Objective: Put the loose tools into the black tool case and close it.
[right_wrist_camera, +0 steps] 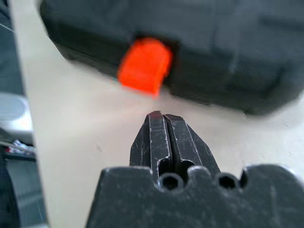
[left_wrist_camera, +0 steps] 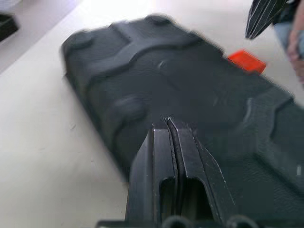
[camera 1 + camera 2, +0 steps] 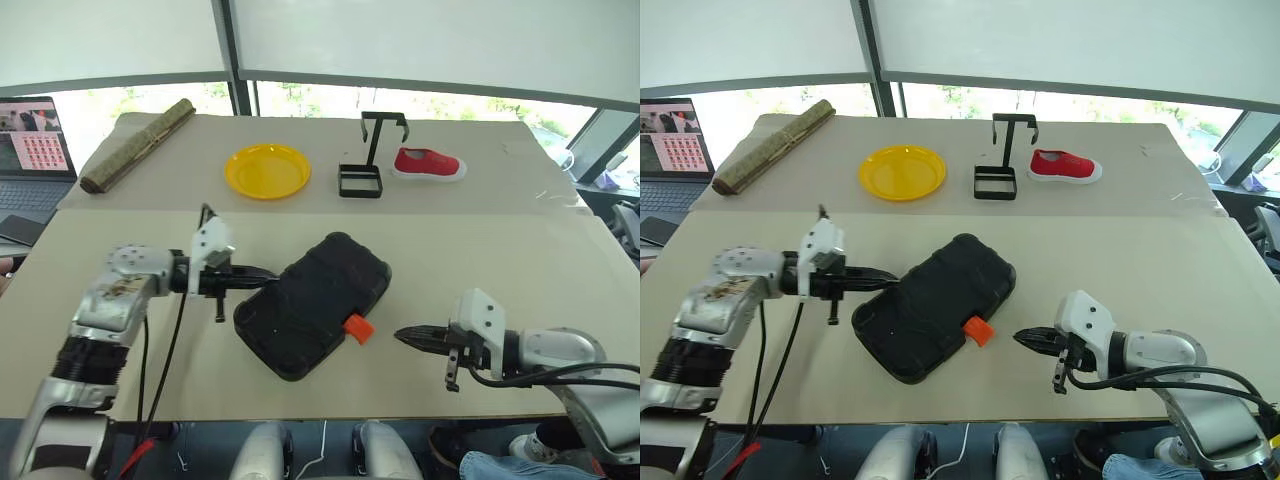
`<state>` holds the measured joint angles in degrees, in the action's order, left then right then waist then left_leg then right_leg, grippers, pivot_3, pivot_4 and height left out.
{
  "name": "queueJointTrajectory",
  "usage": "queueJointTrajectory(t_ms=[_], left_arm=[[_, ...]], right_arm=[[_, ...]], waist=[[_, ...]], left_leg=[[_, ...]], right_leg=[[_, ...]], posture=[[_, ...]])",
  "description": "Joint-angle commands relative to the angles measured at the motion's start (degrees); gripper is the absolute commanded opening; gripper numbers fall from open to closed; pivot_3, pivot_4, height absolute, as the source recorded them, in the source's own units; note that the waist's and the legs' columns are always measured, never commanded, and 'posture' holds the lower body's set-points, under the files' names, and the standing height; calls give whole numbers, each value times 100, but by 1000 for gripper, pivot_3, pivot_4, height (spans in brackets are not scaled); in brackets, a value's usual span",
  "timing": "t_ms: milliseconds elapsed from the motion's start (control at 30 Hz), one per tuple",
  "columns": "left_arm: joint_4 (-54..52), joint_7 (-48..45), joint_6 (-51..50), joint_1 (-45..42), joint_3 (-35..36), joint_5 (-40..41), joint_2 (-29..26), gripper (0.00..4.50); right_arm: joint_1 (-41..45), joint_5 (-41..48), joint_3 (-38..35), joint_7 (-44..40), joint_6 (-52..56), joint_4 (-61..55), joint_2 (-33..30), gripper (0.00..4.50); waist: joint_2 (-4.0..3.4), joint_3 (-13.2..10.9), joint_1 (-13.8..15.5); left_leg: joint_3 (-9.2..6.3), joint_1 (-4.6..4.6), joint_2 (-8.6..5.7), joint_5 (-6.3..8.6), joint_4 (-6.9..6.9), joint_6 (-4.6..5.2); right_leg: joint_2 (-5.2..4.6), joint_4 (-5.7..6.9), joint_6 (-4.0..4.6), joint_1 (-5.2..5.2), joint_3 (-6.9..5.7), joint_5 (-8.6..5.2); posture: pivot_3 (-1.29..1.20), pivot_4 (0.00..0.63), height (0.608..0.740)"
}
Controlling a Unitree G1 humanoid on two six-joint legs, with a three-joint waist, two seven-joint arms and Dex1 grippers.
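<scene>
The black tool case (image 3: 312, 305) lies closed and flat, skewed on the table, orange latch (image 3: 358, 328) sticking out.

Left gripper (image 2: 172, 124), fingers pressed together, hangs over the closed black case (image 2: 156, 90); its orange latch (image 2: 246, 61) sits at two o'clock.

My left two-fingered black gripper (image 3: 268, 274) points right, slightly down, fingers pressed together. My right two-fingered black gripper (image 3: 403, 335) points left, slightly down, fingers pressed together too. Both forearms roughly level.
</scene>
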<state>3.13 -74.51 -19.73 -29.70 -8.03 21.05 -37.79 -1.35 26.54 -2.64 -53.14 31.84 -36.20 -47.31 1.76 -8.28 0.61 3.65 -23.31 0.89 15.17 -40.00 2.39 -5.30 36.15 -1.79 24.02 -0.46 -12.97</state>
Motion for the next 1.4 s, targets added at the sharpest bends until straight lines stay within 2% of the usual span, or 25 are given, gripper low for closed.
queueJointTrajectory(t_ms=[33, 300, 433, 800, 1067, 1400], left_arm=[[-25, 92, 249, -158, -241, -247, 213, 82], [157, 287, 398, -252, -512, -644, 443, 82], [15, 389, 276, -186, -547, -676, 463, 82], [62, 458, 297, -78, -556, -763, 401, 82], [210, 460, 508, 17, -569, -824, 414, 82], [245, 465, 573, 67, -580, -852, 396, 82]], right_arm=[[276, 423, 89, 133, 393, -471, 44, 0], [212, -123, 823, 38, 343, -345, -283, 0], [386, -138, 1006, 97, 296, -238, -97, 0], [832, 74, 907, -44, 375, -89, -58, 0], [1078, -432, 1278, -109, 29, 368, 16, 0], [1214, -540, 1463, -153, -44, 561, 296, 0]], waist=[[0, 0, -4], [0, 0, 11], [1, 1, 8], [0, 1, 9], [-1, 2, 7], [-3, 4, 7]], left_leg=[[1, 0, -1, 0, 0, 0], [-1, -1, -5, 0, -3, 1], [-2, 1, -3, 0, -3, 1], [-4, 2, -2, 0, -3, 1], [-3, 7, -2, 0, -3, 1], [-3, 11, -2, 0, -2, 1]], right_leg=[[0, 1, 0, 1, 3, 0], [-3, -1, -2, -1, 1, 0], [-1, 0, -1, -1, 1, 0], [-1, 0, -2, -4, 0, 0], [0, 1, -1, -6, 0, 0], [0, 2, -1, -9, 1, 0]], posture=[[0, 150, 740], [0, 150, 740], [0, 150, 740], [0, 150, 740], [0, 150, 740], [0, 150, 740]])
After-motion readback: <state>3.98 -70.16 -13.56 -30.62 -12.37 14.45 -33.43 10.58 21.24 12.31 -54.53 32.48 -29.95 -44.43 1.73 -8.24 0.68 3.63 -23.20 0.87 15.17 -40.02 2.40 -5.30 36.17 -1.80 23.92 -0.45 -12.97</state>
